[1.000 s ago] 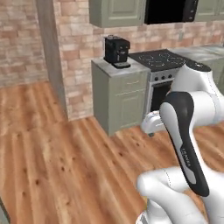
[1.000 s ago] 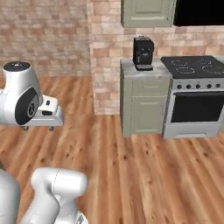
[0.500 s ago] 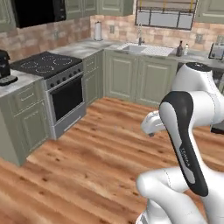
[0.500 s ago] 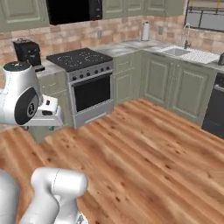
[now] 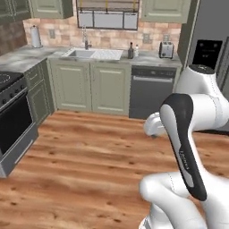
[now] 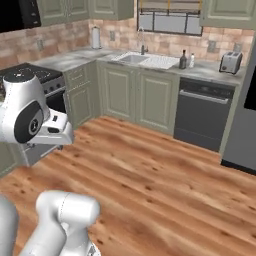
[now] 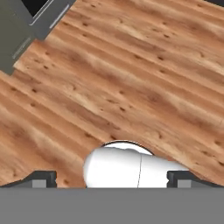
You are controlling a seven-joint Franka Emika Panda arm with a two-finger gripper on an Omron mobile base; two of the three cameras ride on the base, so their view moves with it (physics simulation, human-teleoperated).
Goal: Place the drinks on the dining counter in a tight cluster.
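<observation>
Claw: gripper [image 7: 112, 177] is hanging spread wide, carrying nothing, pointing down at the wooden floor [image 7: 131, 65].
Drinks: two bottles are showing, but no dining counter; its direction from the claw can't be told.

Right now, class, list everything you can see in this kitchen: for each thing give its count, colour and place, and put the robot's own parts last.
Sink: one, pale, worktop under the window.
Tap: one, grey, behind the sink.
Toaster: one, silver, right of the sink.
Bottles: two, one dark and one pale, between sink and toaster.
Paper roll: one, white, worktop's left end.
Dishwasher: one, dark, below the toaster.
Stove: one, black and grey, far left.
Floor: wooden, brown.
Claw: one, dark tips, open, over bare floor.
</observation>
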